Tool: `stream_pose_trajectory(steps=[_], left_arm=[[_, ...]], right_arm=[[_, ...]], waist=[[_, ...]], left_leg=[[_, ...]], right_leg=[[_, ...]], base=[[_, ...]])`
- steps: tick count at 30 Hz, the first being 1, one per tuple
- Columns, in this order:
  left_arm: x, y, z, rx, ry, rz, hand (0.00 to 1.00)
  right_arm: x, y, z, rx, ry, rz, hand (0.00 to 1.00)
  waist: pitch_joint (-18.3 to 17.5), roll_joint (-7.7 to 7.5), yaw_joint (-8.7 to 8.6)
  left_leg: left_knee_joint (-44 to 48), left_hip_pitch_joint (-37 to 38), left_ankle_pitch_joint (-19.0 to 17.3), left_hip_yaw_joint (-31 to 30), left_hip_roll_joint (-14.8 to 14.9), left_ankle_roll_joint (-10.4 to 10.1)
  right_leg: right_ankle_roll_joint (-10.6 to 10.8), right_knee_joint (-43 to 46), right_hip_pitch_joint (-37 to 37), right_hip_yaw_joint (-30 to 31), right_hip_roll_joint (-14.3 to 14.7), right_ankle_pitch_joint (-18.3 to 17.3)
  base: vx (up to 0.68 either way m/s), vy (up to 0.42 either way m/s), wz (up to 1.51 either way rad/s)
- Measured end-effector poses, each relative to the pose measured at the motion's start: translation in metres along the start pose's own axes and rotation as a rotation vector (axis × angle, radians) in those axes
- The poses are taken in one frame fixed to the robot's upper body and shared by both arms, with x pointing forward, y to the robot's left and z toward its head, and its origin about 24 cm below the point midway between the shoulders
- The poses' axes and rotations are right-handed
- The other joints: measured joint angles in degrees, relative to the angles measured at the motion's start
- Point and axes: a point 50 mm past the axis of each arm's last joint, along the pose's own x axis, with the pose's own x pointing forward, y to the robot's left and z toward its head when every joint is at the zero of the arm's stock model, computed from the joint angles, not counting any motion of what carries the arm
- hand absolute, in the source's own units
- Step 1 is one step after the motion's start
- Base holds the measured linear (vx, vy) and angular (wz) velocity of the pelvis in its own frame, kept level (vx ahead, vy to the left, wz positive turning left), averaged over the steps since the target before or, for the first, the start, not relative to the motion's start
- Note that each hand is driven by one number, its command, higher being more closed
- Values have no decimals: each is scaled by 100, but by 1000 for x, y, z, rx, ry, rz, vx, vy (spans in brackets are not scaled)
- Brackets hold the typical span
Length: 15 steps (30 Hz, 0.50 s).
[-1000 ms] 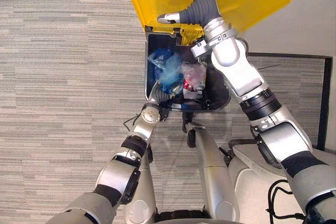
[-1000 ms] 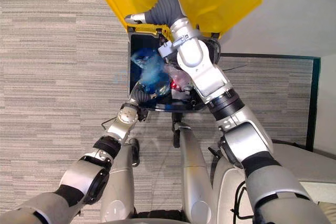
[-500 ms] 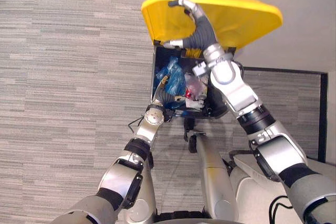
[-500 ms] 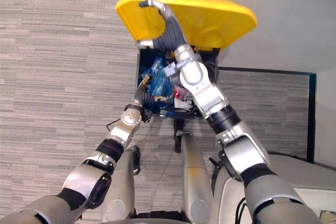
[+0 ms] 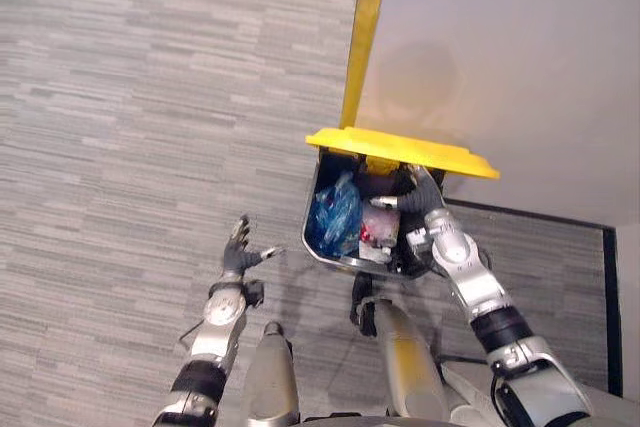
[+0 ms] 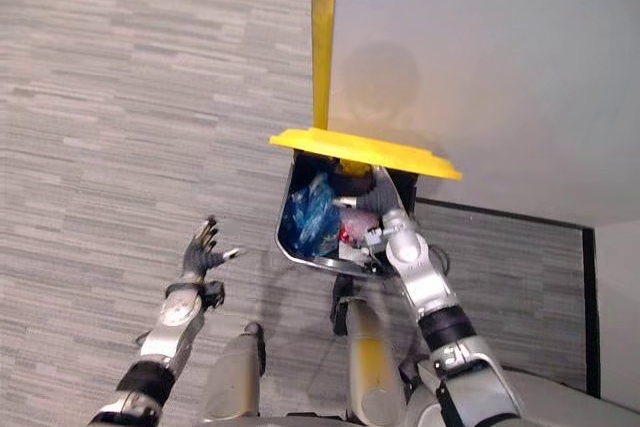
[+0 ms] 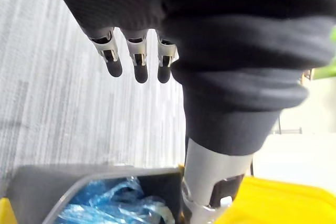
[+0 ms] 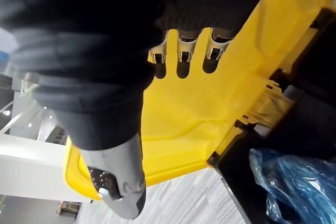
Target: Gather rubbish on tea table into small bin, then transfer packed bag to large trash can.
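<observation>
The large dark trash can [image 5: 310, 235] stands against the wall, and its yellow lid [image 5: 400, 150] is held partly up. A blue packed bag [image 5: 335, 217] lies inside it beside some pink and red rubbish [image 5: 378, 237]. My right hand [image 5: 418, 197] is under the lid, open, with its straight fingers [image 8: 181, 61] against the yellow underside [image 8: 210, 108]. My left hand [image 5: 238, 252] is spread open and holds nothing; it hangs over the carpet to the left of the can. In the left wrist view its fingers [image 7: 139, 61] are straight, with the blue bag [image 7: 105, 205] seen past them.
Grey striped carpet [image 5: 120, 127] spreads out left of the can. Behind the can rises a pale wall [image 5: 500, 47] with a yellow vertical strip [image 5: 360, 37] at its edge. A dark-framed carpet panel [image 5: 560, 247] lies to the right.
The view has pulled back. My left hand has come out of the can, leaving the blue bag inside, and now hangs open over the floor. The lid has come down lower.
</observation>
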Motion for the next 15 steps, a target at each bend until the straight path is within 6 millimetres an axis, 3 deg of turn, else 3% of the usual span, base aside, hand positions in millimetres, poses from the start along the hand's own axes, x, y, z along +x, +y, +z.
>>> stream_pose_trajectory(steps=[7,10,12,14,15], left_arm=[[-35,30,-78,57,334,42,0],[-50,37,-95,84,410,50,0],[-54,37,-99,86,428,44,0],[-58,36,-103,79,441,33,0],[-60,32,-105,72,449,26,0]], right_arm=[[-31,18,-44,53,170,35,0],[-44,26,-63,74,251,50,0],[-56,28,-75,84,304,52,0],[-71,32,-91,100,376,55,0],[-80,36,-99,127,417,53,0]], waist=[[-171,-82,-1],[-162,-174,3],[-163,-229,-7],[-146,-250,-13],[-144,-224,3]], left_leg=[[23,623,-22,-13,18,31],[323,679,-122,63,-17,93],[735,552,-225,156,-74,243],[806,483,-247,342,-12,304],[742,388,-114,537,88,354]], right_leg=[[134,-15,641,0,5,-120],[198,-13,757,101,12,-86],[267,-11,759,200,-5,35],[501,-292,793,298,42,93],[369,416,518,305,-34,-87]], base=[[-22,-7,2],[-112,35,-16],[-181,93,-22],[-298,144,-46],[-270,81,-61]])
